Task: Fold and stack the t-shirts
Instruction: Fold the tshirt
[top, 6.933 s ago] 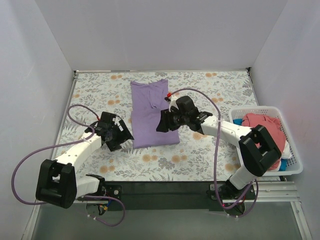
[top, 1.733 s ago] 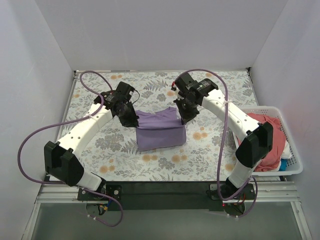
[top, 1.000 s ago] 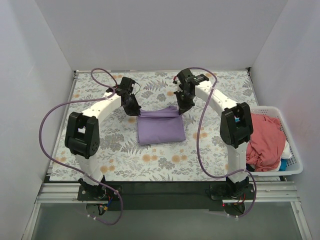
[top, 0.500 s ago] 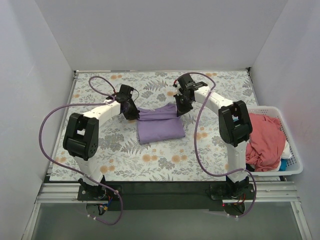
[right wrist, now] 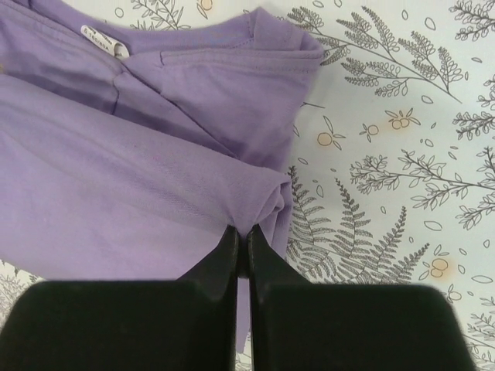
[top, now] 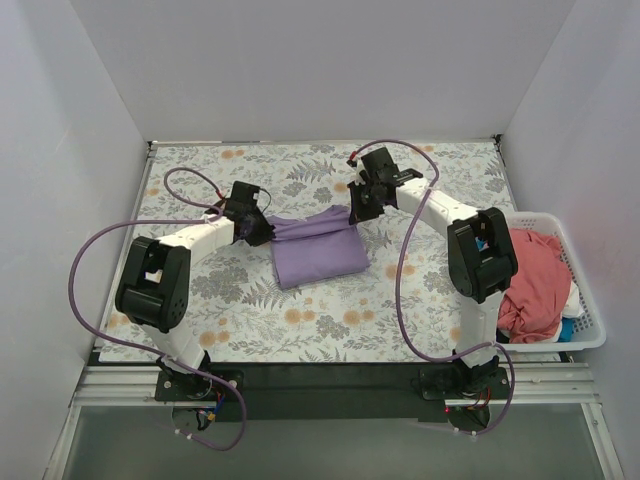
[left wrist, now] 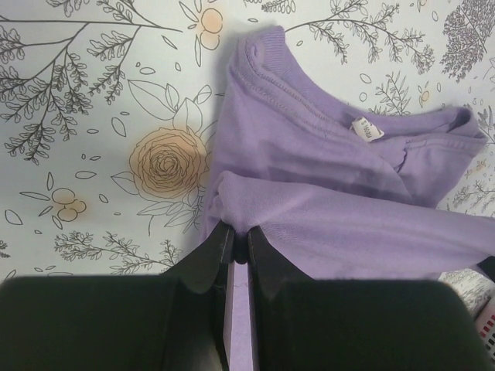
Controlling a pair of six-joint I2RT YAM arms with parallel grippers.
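Lavender t-shirt [top: 315, 250] skewed since earlier; left gripper [left wrist: 240, 232], right gripper [right wrist: 241, 232] clamp its fold; basket [top: 512, 218] holds coral t-shirt [top: 535, 280].

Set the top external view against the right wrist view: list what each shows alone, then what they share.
Only the top external view: the white slatted plastic basket at the right edge, the coral-pink cloth t-shirt heaped in it, and the left gripper at the opposite corner.

Only the right wrist view: the small white neck label inside the collar.

Both: the folded lavender cloth t-shirt lying on the floral-printed table cover, with the right gripper pinching its far corner.
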